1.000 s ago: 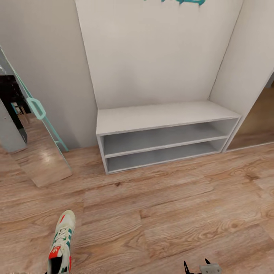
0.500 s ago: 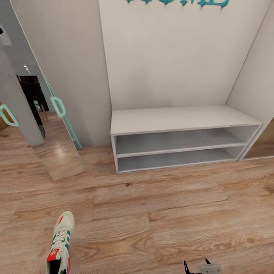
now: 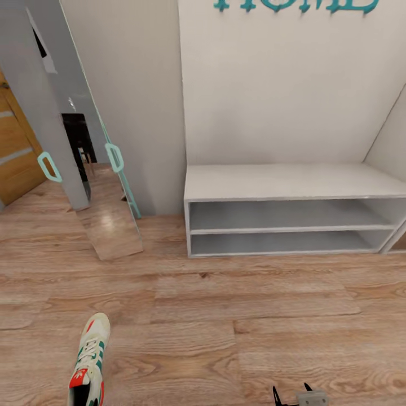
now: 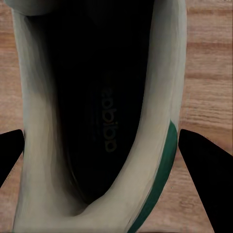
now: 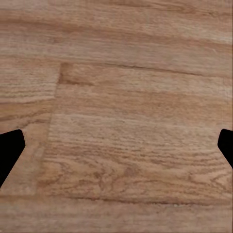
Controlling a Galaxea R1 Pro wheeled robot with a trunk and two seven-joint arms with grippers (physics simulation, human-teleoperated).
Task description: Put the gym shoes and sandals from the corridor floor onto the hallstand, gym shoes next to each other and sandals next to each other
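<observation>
I see the wood-plank corridor floor (image 3: 254, 316) running up to the hallstand (image 3: 293, 181), which stands on it against the wall. Its top and both open shelves hold nothing. I cannot tell whether the gym shoe (image 3: 90, 361) touches the planks.

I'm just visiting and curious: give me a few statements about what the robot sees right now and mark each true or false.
1. A gym shoe sits between the left gripper's fingertips. True.
2. The hallstand's bench top carries a pair of sandals. False: it is bare, and so are both shelves that show.
3. The right gripper is clamped on a shoe. False: it is open over bare corridor floor.
4. Mint letters hang above the hallstand. True.
</observation>
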